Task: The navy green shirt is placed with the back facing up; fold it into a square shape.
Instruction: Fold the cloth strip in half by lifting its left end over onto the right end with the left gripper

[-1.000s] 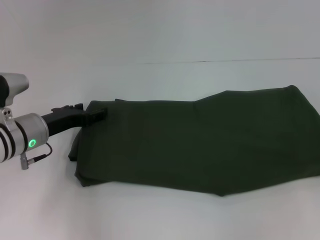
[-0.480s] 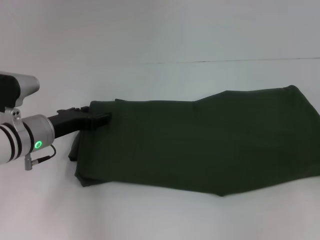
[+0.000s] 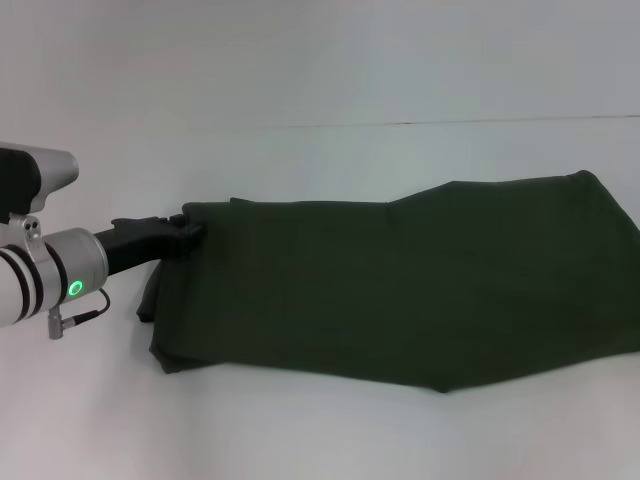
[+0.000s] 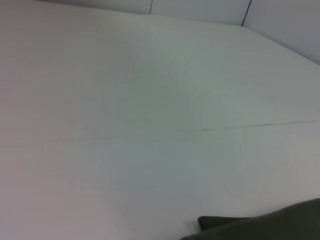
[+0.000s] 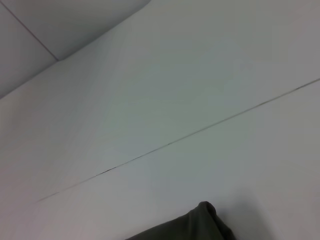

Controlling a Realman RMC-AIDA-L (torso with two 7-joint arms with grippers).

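even, soft, bright light; faint shadows, slight haze, no glare.

A white table [image 3: 320, 80] with a thin dark seam across its far part carries the shirt [image 3: 400, 290], which lies flat as a long folded band from left to right.

The navy green shirt [image 3: 400, 290] runs off the head view's right edge. The left tool's [image 3: 190, 235] fingertips are lost against dark cloth.
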